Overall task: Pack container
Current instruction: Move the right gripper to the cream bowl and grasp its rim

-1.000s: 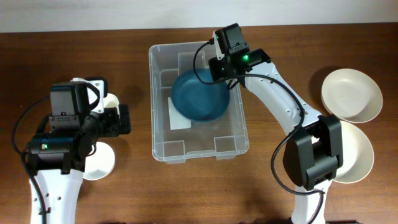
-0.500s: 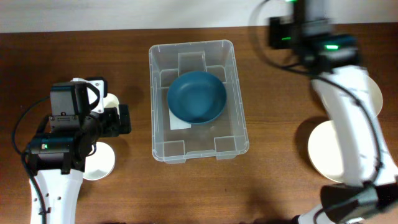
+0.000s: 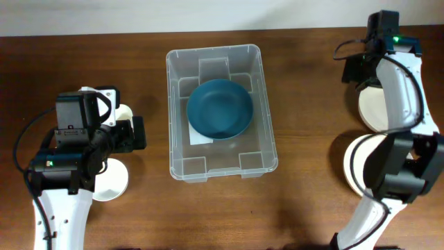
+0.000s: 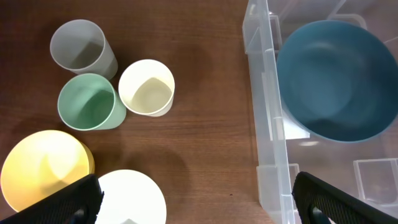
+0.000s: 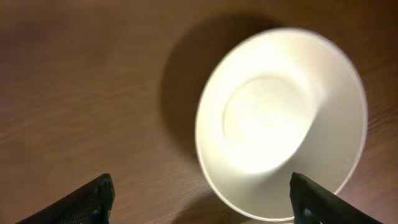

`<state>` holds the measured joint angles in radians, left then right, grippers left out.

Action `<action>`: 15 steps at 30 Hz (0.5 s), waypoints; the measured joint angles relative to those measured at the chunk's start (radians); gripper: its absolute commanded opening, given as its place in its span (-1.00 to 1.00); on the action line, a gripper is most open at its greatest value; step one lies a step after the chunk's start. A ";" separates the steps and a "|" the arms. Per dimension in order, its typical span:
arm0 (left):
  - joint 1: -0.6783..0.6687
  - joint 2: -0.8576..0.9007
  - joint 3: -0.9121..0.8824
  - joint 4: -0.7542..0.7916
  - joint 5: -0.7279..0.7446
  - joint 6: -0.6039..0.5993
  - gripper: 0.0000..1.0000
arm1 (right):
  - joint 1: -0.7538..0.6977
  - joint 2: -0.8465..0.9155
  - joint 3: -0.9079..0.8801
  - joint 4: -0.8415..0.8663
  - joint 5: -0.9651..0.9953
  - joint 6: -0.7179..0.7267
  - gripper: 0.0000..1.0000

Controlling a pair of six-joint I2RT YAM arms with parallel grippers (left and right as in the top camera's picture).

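The container (image 3: 171, 104), a large clear bin, stands mid-table with a dark blue bowl (image 3: 220, 109) lying inside it. In the left wrist view the container's near wall (image 4: 264, 93) and the blue bowl (image 4: 333, 78) fill the right side. My left gripper (image 3: 139, 133) hovers open to the left of the container, and nothing sits between its fingertips (image 4: 199, 205). My right gripper (image 3: 355, 69) is far right at the back, open and empty. It hangs over the left rim of a white bowl (image 5: 280, 130).
Left of the container stand a grey cup (image 4: 81, 48), a green cup (image 4: 90, 101) and a cream cup (image 4: 147, 87), with a yellow bowl (image 4: 43, 168) and a white bowl (image 4: 134, 199) nearer. On the right lie two white bowls (image 3: 371, 111) (image 3: 355, 163), partly under the right arm.
My right gripper let go of the blue bowl, opened, and swung from the container to the far right back. The bowl now lies flat in the container. The left arm has not moved.
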<state>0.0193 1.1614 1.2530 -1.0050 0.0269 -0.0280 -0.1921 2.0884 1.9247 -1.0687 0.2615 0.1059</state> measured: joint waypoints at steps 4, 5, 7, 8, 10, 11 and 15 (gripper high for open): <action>0.000 0.000 0.000 0.000 0.000 0.000 0.99 | -0.034 0.043 0.000 0.020 0.000 0.013 0.73; 0.000 0.000 0.000 0.000 0.000 0.000 0.99 | -0.043 0.050 0.000 0.024 0.000 0.015 0.73; 0.000 0.000 0.000 0.000 0.000 0.000 0.99 | -0.060 0.066 0.000 0.026 0.000 0.019 0.73; 0.000 0.000 0.000 0.001 0.000 0.000 1.00 | -0.067 0.075 0.000 0.026 -0.001 0.021 0.73; 0.000 0.000 0.000 0.003 0.000 0.000 0.99 | -0.077 0.095 0.000 0.028 -0.008 0.022 0.73; 0.000 0.000 0.000 0.003 0.000 0.000 0.99 | -0.082 0.109 0.000 0.030 -0.012 0.023 0.73; 0.000 0.000 0.000 0.004 0.000 0.000 0.99 | -0.085 0.158 0.000 0.039 -0.026 0.022 0.73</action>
<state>0.0193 1.1614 1.2530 -1.0012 0.0269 -0.0280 -0.2771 2.2459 1.9247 -1.0302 0.2356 0.1280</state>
